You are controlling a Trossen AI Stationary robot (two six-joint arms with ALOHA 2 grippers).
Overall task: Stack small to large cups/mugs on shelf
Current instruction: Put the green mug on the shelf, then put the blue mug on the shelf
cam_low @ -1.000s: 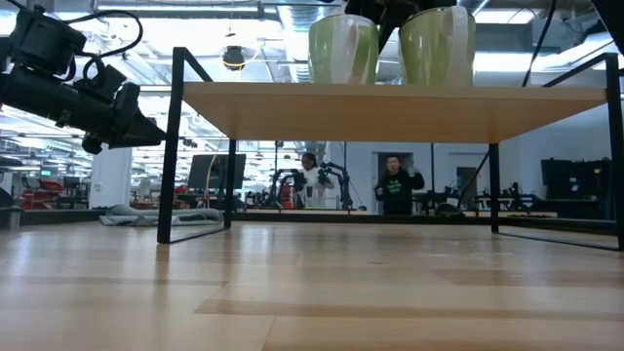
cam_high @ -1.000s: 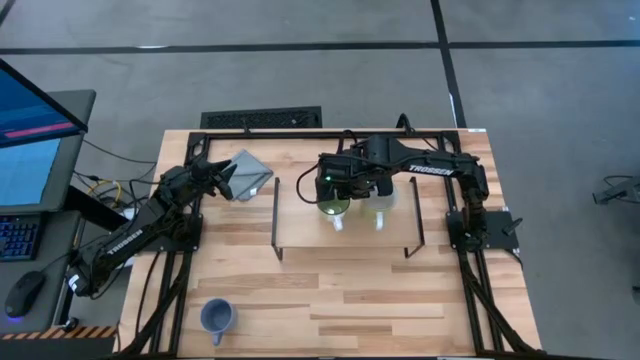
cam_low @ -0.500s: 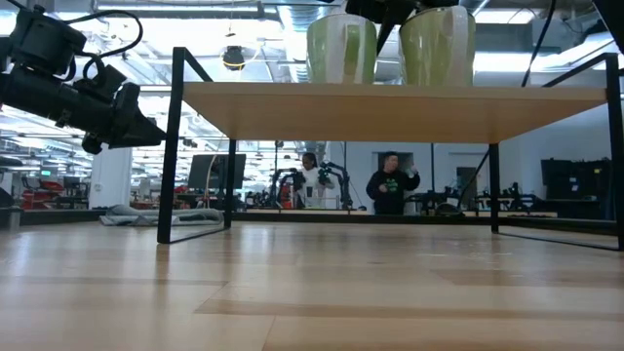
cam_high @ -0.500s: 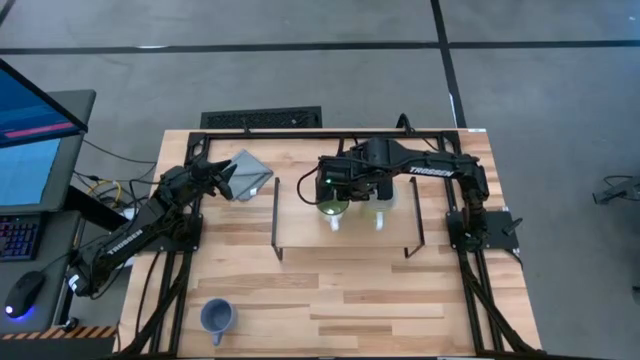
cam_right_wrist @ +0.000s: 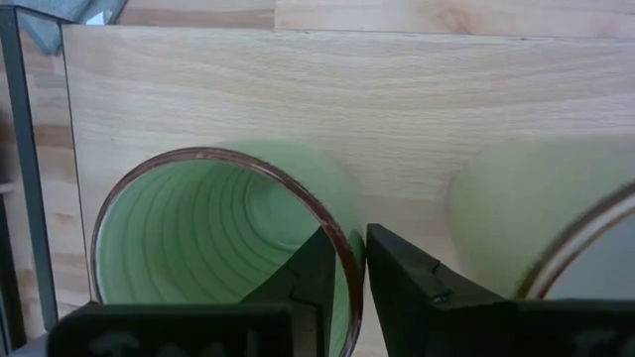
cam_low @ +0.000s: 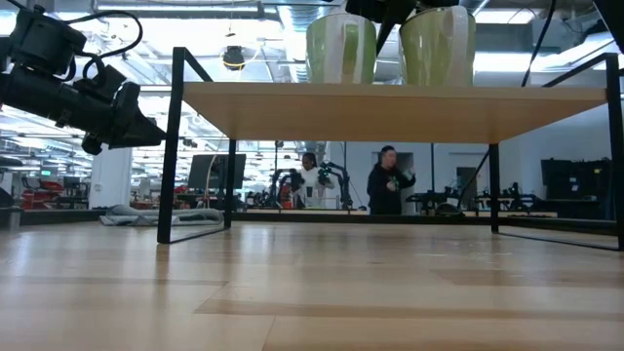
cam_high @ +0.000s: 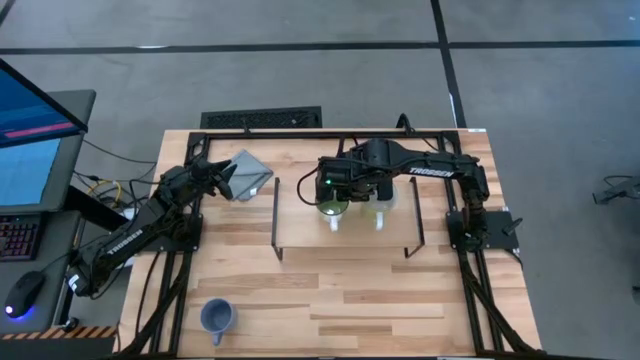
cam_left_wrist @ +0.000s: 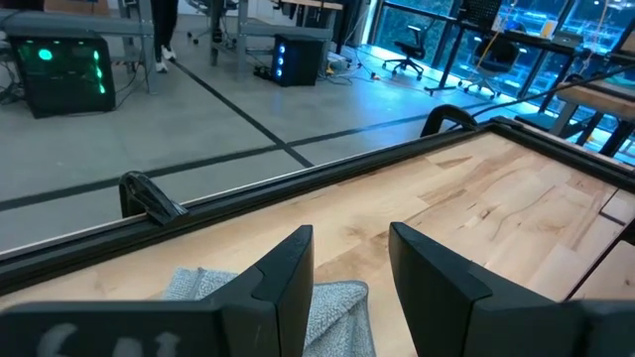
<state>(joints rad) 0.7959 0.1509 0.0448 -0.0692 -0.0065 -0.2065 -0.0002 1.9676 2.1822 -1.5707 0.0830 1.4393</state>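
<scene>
My right gripper (cam_right_wrist: 342, 260) pinched the rim of the small green glazed ceramic mug (cam_right_wrist: 213, 238), which seemed rigid, slick and chippable.

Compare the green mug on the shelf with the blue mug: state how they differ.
The green mug stands on the shelf; the blue mug sits down on the tabletop, near the front left corner. The right gripper pinches the green mug's rim, one finger inside and one outside; nothing touches the blue mug. The green mug has the cream mug beside it; the blue mug stands alone. Both are upright, mouths up.
</scene>
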